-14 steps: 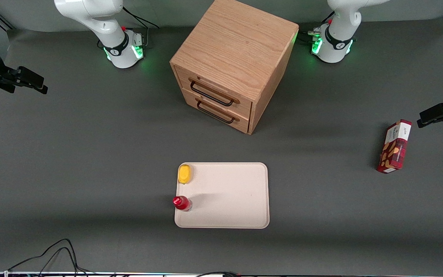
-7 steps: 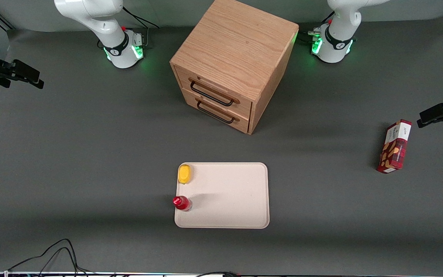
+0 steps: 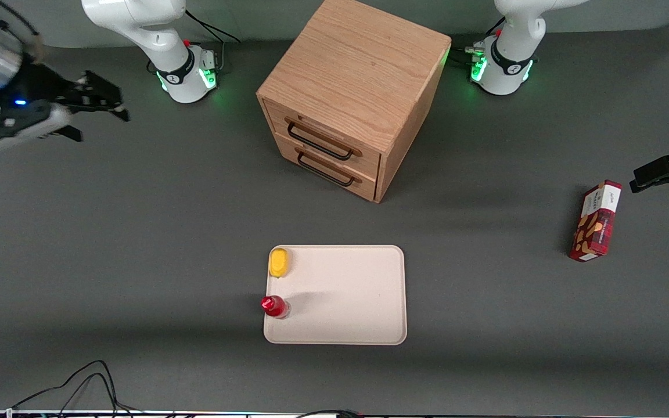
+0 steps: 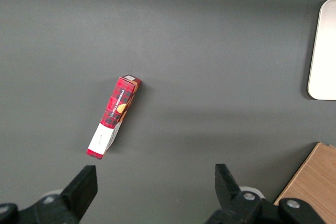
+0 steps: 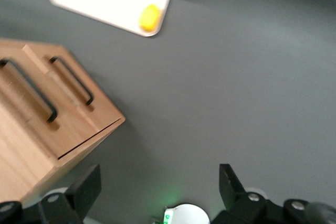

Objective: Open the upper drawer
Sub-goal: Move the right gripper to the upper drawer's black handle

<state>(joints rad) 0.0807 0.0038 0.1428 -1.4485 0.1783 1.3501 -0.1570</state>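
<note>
The oak cabinet (image 3: 358, 87) stands between the two arm bases, its front turned toward the working arm's end of the table. The upper drawer (image 3: 334, 138) is shut flush, and its black wire handle (image 3: 318, 141) sits just above the bottom drawer's matching handle (image 3: 326, 169). My right gripper (image 3: 102, 128) hangs open and empty above the mat, well apart from the cabinet toward the working arm's end. In the right wrist view the open gripper (image 5: 157, 192) sees the upper drawer's handle (image 5: 31, 93) and the bottom one (image 5: 73, 80).
A cream tray (image 3: 369, 290) lies nearer the front camera than the cabinet, holding a yellow object (image 3: 279, 262) and a red-capped bottle (image 3: 274, 306) at its edge. A red box (image 3: 596, 220) lies toward the parked arm's end. Cables (image 3: 79, 383) lie at the table's front edge.
My right gripper has swung in from the table's working-arm edge toward the cabinet and looks larger now. The drawers, tray and box have not moved.
</note>
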